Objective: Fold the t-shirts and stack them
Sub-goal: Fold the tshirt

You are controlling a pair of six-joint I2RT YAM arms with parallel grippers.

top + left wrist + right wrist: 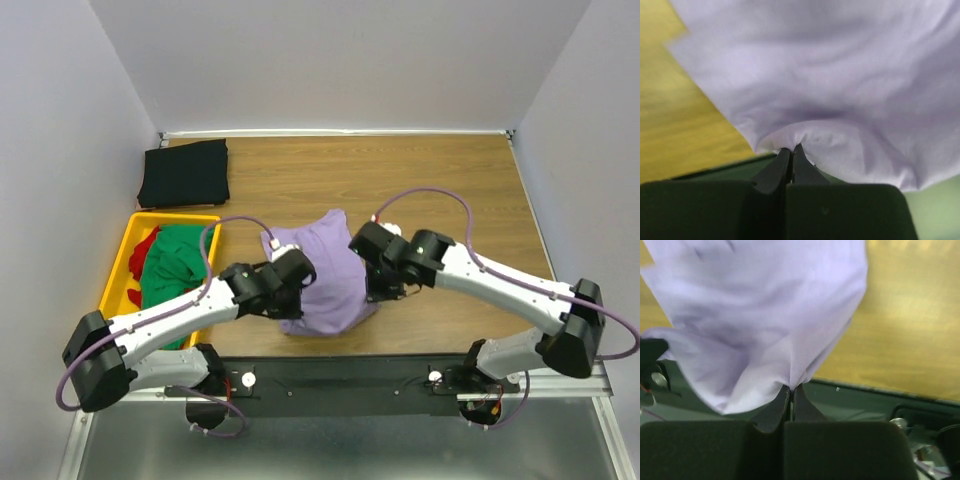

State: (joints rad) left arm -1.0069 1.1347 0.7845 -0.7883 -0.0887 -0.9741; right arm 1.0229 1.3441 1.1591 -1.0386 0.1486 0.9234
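Note:
The lavender-purple t-shirt hangs bunched between my two grippers over the near middle of the table. My left gripper is shut on its left edge, and the cloth fills the left wrist view above the pinched tips. My right gripper is shut on its right edge, with the cloth draping up from the tips. A black t-shirt lies folded at the far left. A green t-shirt and a red t-shirt lie in the yellow crate.
The yellow crate stands at the left edge of the wooden table. White walls close in the left, back and right sides. The black base rail runs along the near edge under the shirt.

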